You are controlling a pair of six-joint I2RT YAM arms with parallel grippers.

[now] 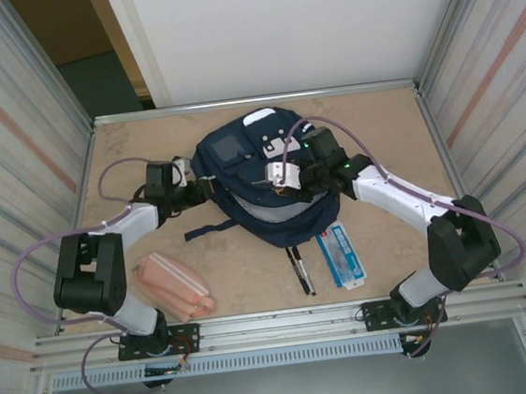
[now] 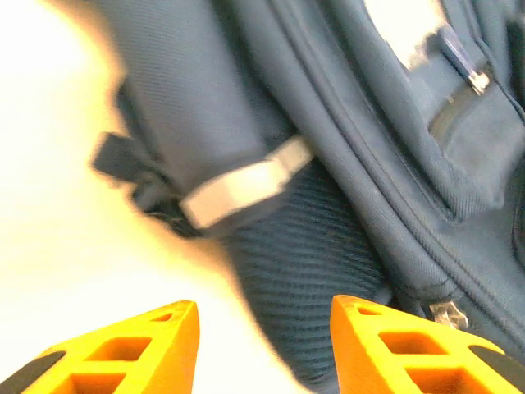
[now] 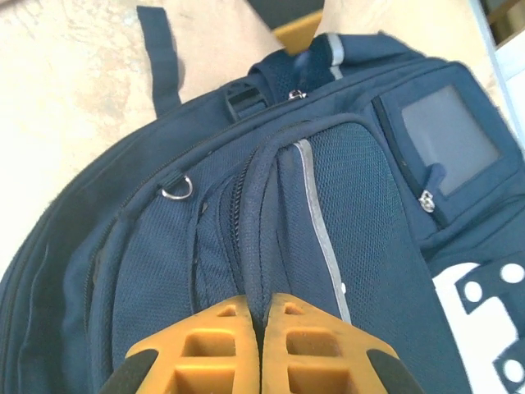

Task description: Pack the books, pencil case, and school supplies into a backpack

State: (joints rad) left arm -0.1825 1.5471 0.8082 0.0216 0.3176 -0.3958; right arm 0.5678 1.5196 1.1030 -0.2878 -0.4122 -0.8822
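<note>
Centrally, right end effector (image 3: 262,305) pinches backpack (image 1: 242,176) seam; left end effector (image 2: 262,305) gapes beside its edge.

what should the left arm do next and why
Probably close the left fingers on the edge of the backpack. They stand open beside the bag, holding nothing, while the right fingers are shut on a fold of its fabric. The pencil case lies on the table near the left arm.
</note>
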